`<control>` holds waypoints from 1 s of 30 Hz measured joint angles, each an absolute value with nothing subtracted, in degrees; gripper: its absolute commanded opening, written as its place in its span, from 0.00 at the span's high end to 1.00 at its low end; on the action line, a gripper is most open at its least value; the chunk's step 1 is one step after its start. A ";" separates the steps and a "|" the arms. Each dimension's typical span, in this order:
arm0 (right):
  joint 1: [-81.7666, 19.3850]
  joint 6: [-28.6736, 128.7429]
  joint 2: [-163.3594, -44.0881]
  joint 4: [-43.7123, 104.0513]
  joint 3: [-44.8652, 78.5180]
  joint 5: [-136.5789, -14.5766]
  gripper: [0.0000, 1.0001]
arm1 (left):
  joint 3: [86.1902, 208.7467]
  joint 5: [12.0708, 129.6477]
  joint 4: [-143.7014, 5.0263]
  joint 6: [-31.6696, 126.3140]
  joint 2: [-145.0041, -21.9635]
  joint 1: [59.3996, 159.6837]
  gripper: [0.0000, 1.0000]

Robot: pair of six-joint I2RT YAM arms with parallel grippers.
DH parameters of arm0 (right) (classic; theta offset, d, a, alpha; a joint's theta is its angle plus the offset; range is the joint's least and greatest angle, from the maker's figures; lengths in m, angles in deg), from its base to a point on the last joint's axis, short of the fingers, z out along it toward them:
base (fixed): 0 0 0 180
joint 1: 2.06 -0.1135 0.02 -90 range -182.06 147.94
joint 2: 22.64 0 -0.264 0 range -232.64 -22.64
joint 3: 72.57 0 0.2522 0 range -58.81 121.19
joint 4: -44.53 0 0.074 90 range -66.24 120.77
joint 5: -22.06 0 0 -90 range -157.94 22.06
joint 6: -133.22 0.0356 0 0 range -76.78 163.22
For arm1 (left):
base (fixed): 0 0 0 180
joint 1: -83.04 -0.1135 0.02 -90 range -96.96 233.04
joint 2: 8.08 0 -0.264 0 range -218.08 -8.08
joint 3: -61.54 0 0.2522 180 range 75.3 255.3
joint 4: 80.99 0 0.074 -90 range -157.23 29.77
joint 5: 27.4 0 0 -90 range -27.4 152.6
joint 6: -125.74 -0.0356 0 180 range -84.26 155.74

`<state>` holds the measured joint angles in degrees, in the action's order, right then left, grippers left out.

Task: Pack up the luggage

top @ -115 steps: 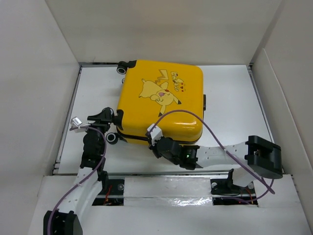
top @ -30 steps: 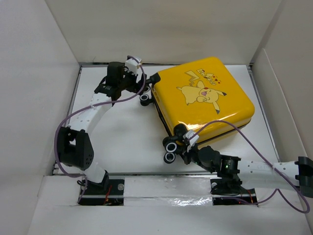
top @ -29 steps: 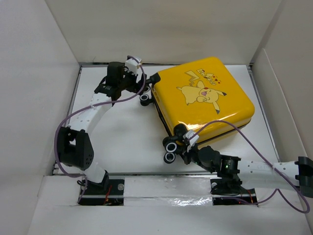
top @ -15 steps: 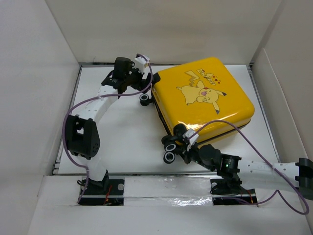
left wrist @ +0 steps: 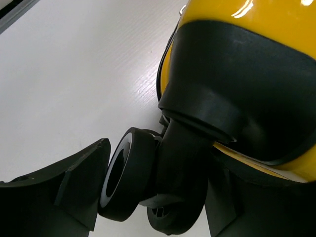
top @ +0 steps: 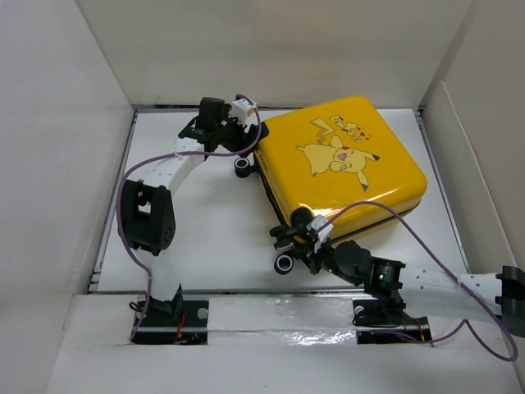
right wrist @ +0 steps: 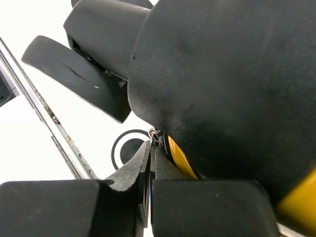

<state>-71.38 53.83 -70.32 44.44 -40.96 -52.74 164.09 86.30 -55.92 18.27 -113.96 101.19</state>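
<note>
Fingers [left wrist: 74,173] on the left arm are sitting spread wide on either side of the far caster wheel [left wrist: 128,180], straddling it rather than clamping. I can't tell if either one is actually touching the rubber. From above, that left gripper [top: 240,141] is hanging at the back-left corner of the luggage [top: 344,164].

Moving right, the right gripper [top: 310,245] is sitting tucked against the near-left corner by the near wheels [top: 285,263]. Its fingers [right wrist: 74,207] are pressing fully together right at the dark band under the shell. Whether they're pinching a zipper tab or nothing at all, I honestly can't tell.

The case itself is lying closed, print side up, on the white bench [top: 205,213], skewed and filling the back-right part.

Handling-wise, I'm guessing here: it's a hard shell, so stiff and not going to squash. That glossy yellow is looking slippery though, so pinching the flat face probably isn't going to work. Casters swivel, so a grab there may just be spinning the wheel. The black wheel housings or the seam band are looking like better holds to me.

Looks: rounded square, bright yellow, Pikachu cartoon on top, black corner mounts, black-and-white wheels.
</note>
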 measured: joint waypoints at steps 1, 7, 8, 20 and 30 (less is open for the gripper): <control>-71.34 53.83 -70.30 44.41 -40.96 -52.80 1.00 | 164.38 86.52 -55.55 18.36 -114.60 101.17 0.44; -71.01 53.98 -70.26 44.46 -40.96 -53.26 1.00 | 164.88 86.61 -55.90 20.69 -115.45 100.98 0.97; -70.95 53.98 -70.26 44.50 -40.96 -53.26 1.00 | 163.98 86.26 -57.17 21.59 -115.10 101.00 1.00; -66.05 51.86 -63.09 36.70 -40.96 -58.22 1.00 | 140.14 76.44 -84.45 36.39 -102.58 103.86 1.00; -49.92 48.06 -47.66 15.41 -39.93 -70.16 1.00 | 119.16 59.68 -100.84 47.43 -88.89 111.86 1.00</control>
<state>-49.92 48.06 -47.66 15.41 -39.93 -70.16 119.16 59.68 -100.84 47.43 -88.89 111.86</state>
